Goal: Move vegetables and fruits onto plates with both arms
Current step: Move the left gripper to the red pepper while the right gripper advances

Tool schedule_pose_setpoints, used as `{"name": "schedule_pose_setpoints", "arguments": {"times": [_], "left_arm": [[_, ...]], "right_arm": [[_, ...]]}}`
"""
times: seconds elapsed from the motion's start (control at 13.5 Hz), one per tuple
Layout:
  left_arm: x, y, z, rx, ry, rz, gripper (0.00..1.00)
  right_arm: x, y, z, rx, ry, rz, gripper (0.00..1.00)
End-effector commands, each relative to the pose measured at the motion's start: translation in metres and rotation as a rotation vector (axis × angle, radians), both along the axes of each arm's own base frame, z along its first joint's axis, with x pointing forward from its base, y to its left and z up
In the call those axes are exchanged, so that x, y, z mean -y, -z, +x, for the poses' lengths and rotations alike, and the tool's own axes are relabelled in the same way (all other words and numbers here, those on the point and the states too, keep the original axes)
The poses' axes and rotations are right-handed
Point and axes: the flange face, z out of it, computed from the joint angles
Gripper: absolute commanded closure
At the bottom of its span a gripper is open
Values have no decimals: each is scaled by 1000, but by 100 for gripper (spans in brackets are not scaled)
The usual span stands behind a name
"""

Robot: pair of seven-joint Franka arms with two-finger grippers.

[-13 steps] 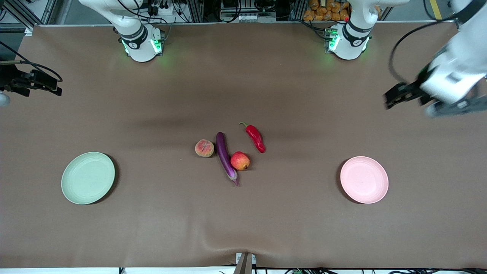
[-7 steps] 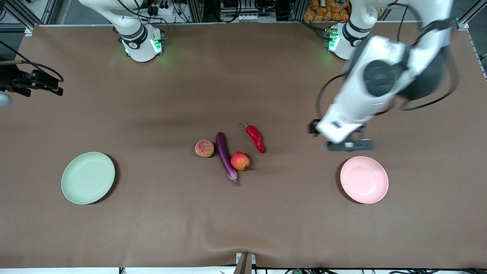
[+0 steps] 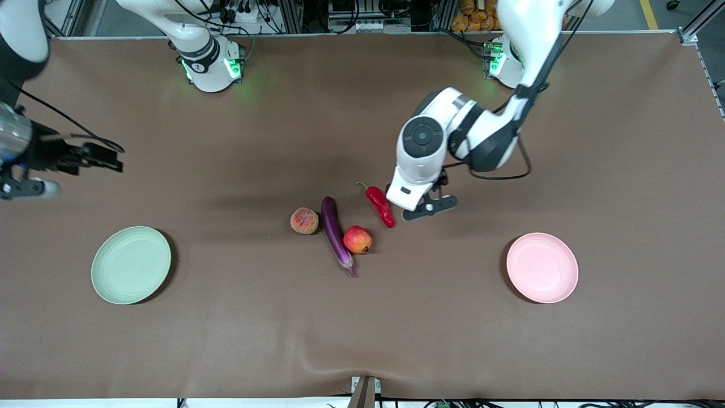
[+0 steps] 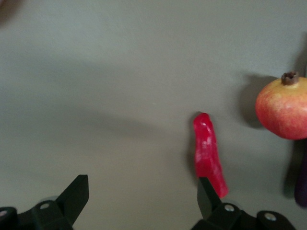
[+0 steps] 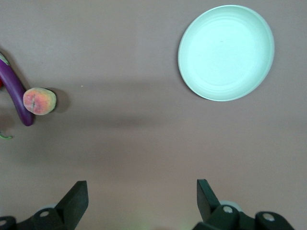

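Note:
The red chili pepper (image 3: 380, 205), the purple eggplant (image 3: 336, 233), the pomegranate-like fruit (image 3: 357, 239) and the peach (image 3: 305, 220) lie together mid-table. The pale green plate (image 3: 131, 264) is empty toward the right arm's end. The pale pink plate (image 3: 542, 267) is empty toward the left arm's end. My left gripper (image 3: 405, 199) is open just beside the chili. In the left wrist view, one finger (image 4: 207, 194) stands at the chili's (image 4: 207, 153) end and the fruit (image 4: 283, 108) shows too. My right gripper (image 3: 105, 161) is open and high. Its wrist view shows the green plate (image 5: 225, 52), the peach (image 5: 40, 100) and the eggplant (image 5: 14, 93).
The brown table cloth (image 3: 362, 328) is bare between the pile and each plate. The arms' green-lit bases (image 3: 212, 65) stand along the table edge farthest from the front camera.
My left arm has swung in from the left arm's end of the table to the chili. My right gripper has shifted a little toward the middle.

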Motion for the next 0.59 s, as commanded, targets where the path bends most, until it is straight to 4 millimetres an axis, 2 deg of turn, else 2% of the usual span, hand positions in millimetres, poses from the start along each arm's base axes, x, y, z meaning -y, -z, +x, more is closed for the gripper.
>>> {"name": "schedule_pose_setpoints", "arguments": {"times": [0.0,0.07,0.15,0.3,0.52], "left_arm": [[11,38,-20,47,-116,-9,0],[21,53,-27,56,-160,-9,6],[29,63,-31,84,-191,-9,5],[33,78,-30,116,-238,-11,5],[38,106,-31,119,-262,-39,13]], "right_arm": [[-6,32,18,-23,31,70,0],[-7,44,24,-36,38,91,0],[-13,55,33,-40,42,119,0],[-24,82,54,-43,77,153,0],[-52,97,65,-32,116,160,0]]}}
